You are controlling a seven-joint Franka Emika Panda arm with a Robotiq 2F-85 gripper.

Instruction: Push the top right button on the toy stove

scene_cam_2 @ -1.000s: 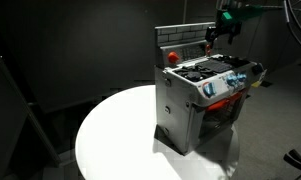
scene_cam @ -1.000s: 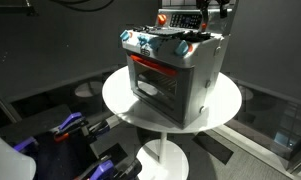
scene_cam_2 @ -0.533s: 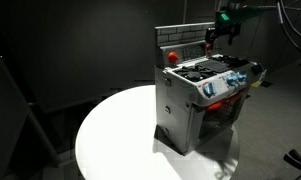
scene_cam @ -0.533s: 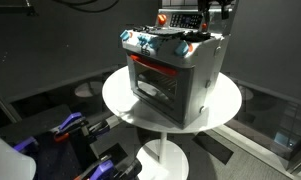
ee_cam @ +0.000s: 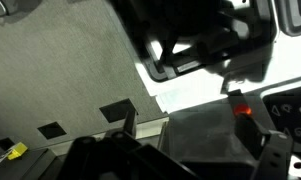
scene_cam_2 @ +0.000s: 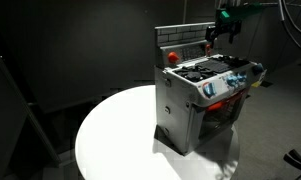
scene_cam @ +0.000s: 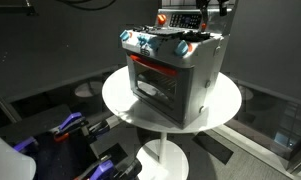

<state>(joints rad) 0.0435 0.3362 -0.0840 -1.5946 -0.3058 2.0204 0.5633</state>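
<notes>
The round white worktop (scene_cam: 118, 100) takes up the middle of the room, and in both exterior views the toy stove (scene_cam: 175, 72) stands on it, off centre and close to the rim. Seen from the other side, the worktop (scene_cam_2: 110, 140) is bare in front of the toy stove (scene_cam_2: 190, 110), whose oven door has a red handle. The raised back panel (scene_cam_2: 185, 40) stands along the rear of the stove top.

The end effector (scene_cam_2: 219, 37) hangs at the far upper end of that panel, above the rear of the stove. In an exterior view the end effector (scene_cam: 203, 16) is partly cut off by the top edge. It is small and dark against a dark room, so I cannot tell how far apart its fingers are, nor whether it touches the panel. Nothing seems to be held in it.

A red button (scene_cam_2: 171, 56) sits at the opposite end of the panel, apart from the end effector. The blue-white knobs (scene_cam_2: 230, 82) line the front edge.

The wrist view is blurred. Dark shapes fill its top and bottom, with grey floor (ee_cam: 60, 70) beyond and a small red spot (ee_cam: 242, 110) that I cannot identify.
</notes>
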